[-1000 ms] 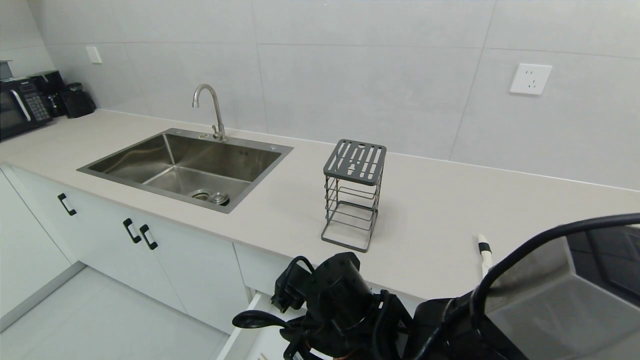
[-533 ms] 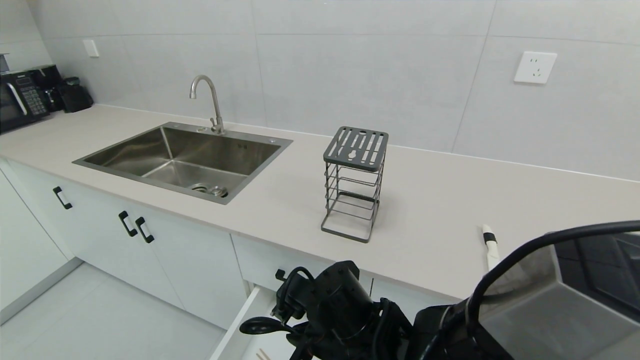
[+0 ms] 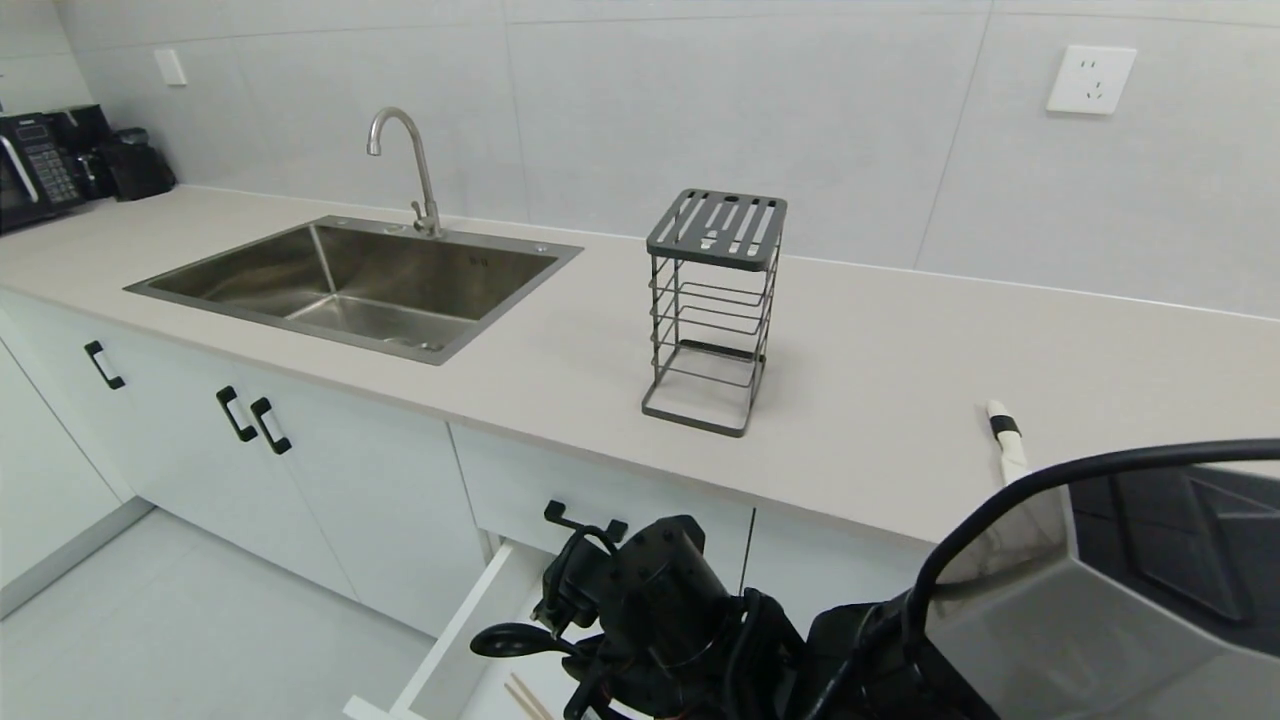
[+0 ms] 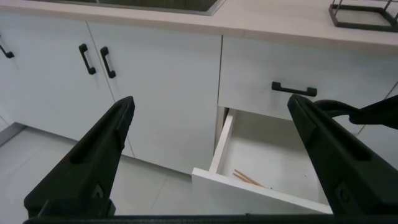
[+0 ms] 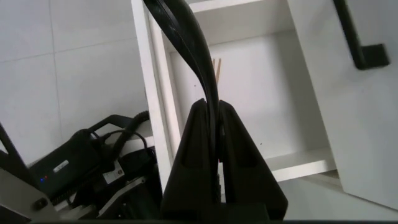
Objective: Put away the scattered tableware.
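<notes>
Black spoon (image 5: pixel 186 37): you see its curved handle clamped in the right end effector (image 5: pixel 212 112), above the open drawer (image 4: pixel 222 144) | wooden chopsticks (image 4: pixel 249 179): lying flat inside that drawer | white utensil with a black band (image 3: pixel 1005 440): flat on the surface (image 3: pixel 880 400), near its front edge.

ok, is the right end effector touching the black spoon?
Touching. The right wrist view shows the right end effector shut on the black spoon, its fingers pressed against the handle from both sides with no gap.
</notes>
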{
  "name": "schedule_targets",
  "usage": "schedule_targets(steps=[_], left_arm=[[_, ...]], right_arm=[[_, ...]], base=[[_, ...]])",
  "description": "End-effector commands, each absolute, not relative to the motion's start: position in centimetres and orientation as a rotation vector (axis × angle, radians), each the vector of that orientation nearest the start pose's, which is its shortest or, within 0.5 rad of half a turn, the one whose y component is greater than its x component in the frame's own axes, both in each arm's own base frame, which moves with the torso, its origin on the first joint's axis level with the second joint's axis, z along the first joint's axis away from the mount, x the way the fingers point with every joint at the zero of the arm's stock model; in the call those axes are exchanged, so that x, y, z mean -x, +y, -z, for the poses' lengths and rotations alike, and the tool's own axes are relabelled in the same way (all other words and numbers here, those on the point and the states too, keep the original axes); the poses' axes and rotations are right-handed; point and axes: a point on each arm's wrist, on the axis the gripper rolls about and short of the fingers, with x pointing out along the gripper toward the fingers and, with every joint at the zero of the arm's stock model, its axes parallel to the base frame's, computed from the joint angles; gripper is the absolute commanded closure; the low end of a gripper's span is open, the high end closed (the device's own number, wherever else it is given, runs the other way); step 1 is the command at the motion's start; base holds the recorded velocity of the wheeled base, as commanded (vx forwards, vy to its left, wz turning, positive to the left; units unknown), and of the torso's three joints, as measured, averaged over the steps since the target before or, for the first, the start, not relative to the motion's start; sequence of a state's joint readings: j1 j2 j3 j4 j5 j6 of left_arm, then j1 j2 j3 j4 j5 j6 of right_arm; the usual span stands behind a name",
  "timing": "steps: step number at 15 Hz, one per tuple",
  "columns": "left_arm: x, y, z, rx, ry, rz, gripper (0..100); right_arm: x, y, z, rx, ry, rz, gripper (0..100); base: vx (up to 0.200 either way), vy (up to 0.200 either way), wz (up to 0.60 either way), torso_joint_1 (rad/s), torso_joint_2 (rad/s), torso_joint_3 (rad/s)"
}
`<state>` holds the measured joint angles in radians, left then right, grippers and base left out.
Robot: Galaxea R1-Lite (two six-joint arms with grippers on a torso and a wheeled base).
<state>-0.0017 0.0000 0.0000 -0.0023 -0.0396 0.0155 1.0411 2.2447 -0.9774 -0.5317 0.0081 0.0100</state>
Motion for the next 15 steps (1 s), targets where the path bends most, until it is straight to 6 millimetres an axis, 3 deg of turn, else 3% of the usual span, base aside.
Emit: schedule_targets(steps=[1, 15], left_arm=[[2.3, -0.1, -7.6, -0.015, -0.003, 0.041, 0], [2.3, -0.1, -7.6, -0.015, -0.003, 0.041, 0]], right_arm=[[-19.7, 33.8, -1.3, 0.38, 0.686, -0.998, 100], [-22.5, 35.7, 0.5, 0.387, 0.647, -0.978, 100]], base=[[0.0, 0.0, 0.0, -0.271, 0.52, 0.242], [0.0, 0.0, 0.0, -0.222, 0.42, 0.195]])
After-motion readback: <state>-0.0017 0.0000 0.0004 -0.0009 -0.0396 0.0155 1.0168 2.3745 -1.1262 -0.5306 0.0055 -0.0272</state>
